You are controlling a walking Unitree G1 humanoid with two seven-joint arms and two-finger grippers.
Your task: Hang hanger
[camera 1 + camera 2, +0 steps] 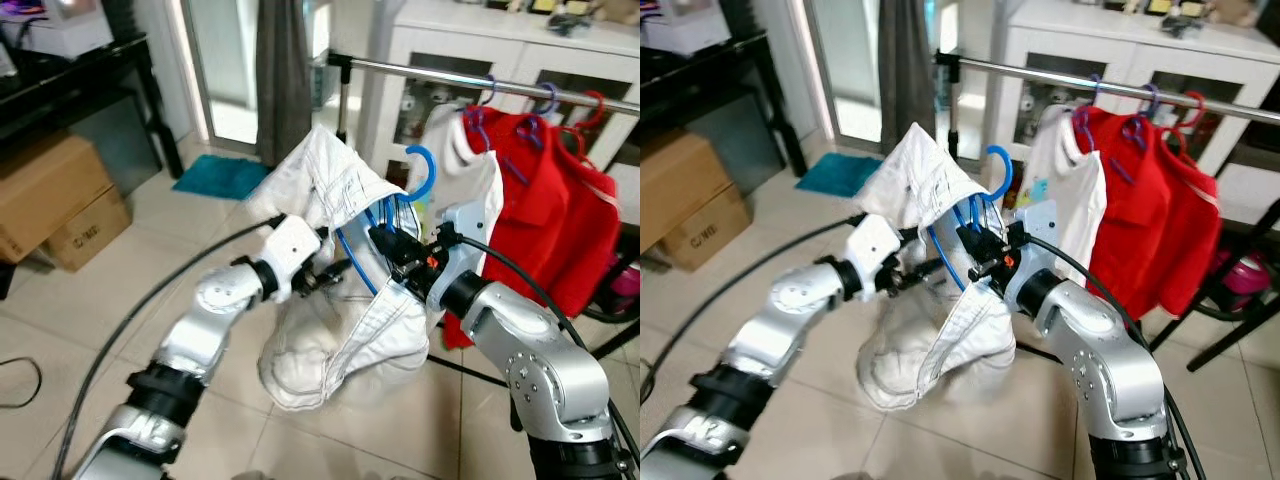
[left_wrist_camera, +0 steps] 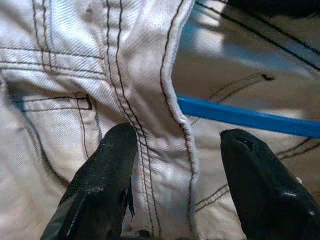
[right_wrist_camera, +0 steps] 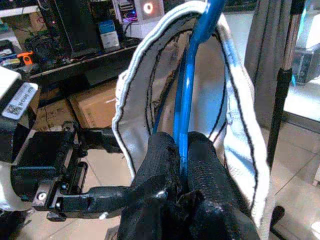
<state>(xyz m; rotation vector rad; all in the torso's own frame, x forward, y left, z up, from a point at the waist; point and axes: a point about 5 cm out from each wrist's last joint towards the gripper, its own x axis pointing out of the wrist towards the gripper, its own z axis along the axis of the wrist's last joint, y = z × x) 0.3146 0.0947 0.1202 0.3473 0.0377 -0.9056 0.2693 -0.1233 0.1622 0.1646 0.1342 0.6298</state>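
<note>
White denim trousers with dark stitching (image 1: 340, 300) drape over a thin blue plastic hanger (image 1: 420, 175), held up just before the metal clothes rail (image 1: 480, 80). The right gripper (image 3: 182, 150) pinches the hanger's rod between clenched black fingers. The left gripper (image 2: 175, 165) has spread fingers straddling a stitched seam.

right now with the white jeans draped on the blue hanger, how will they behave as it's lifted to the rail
Probably floppy: the white jeans sag in folds under the blue hanger. Thick seamed denim looks fairly heavy, so it may swing or slide. The right gripper pinches only the thin hanger, which could twist.
</note>
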